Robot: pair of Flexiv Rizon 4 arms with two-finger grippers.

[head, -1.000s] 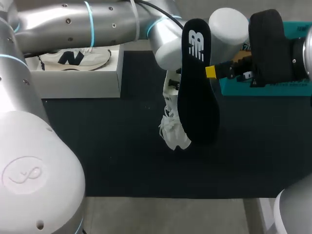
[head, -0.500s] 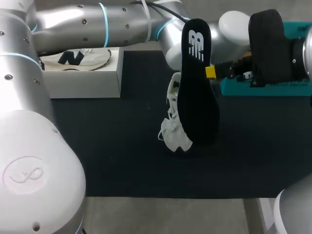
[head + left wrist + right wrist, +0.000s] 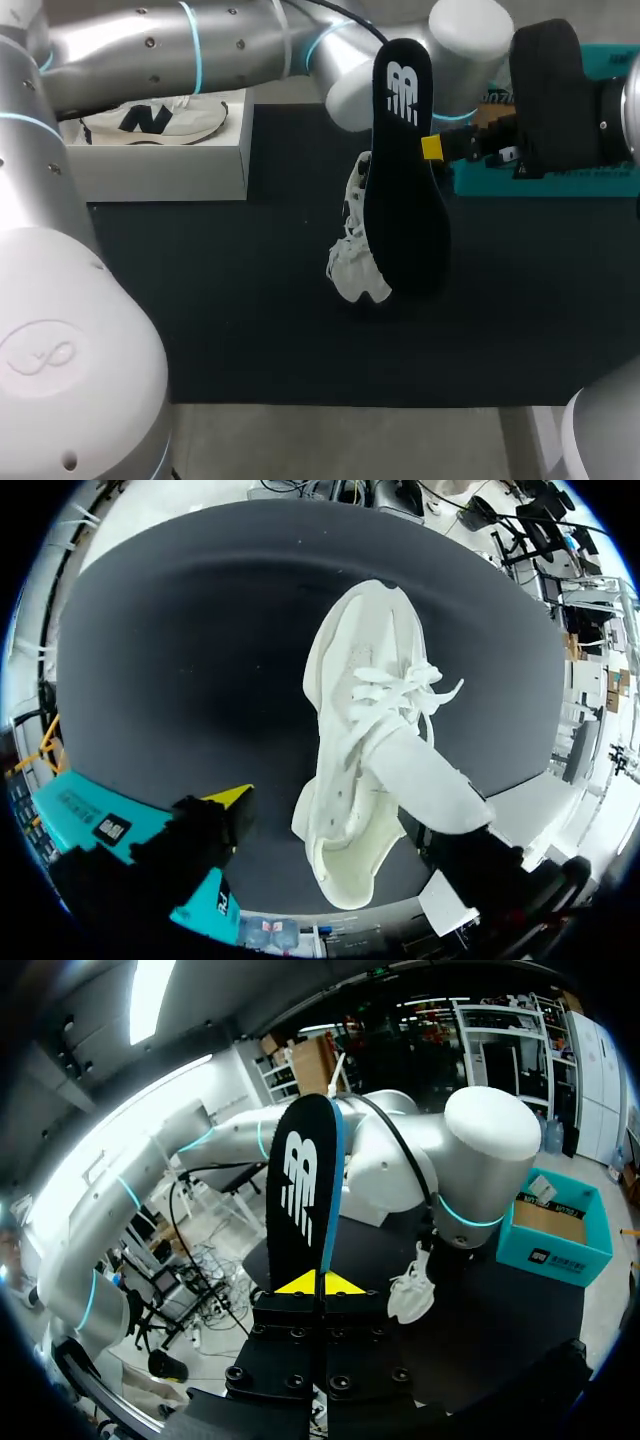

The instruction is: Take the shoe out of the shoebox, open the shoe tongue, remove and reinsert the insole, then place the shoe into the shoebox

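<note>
Your right hand [image 3: 320,1282] is closed on the black insole [image 3: 300,1185]. It pinches one long edge, so the insole stands up high above the worktop [image 3: 200,300], well away from the white shoe [image 3: 365,730]. Your left hand [image 3: 338,822] is spread wide astride the shoe's heel. Its yellow-tipped finger [image 3: 233,800] stands clear of the shoe, so it grips nothing. The shoe appears to rest on the worktop, with its tongue [image 3: 428,780] folded out toward the other finger.

Hazards:
1. The shoe is unsecured. Pushing the insole in is likely to slide or tip it.
2. The pinch is narrow. The insole may pivot or slip when its toe meets resistance.
3. The tongue may drop over the opening and block entry.
4. In the head view the insole hides much of the shoe. Check alignment in the left wrist view.
</note>
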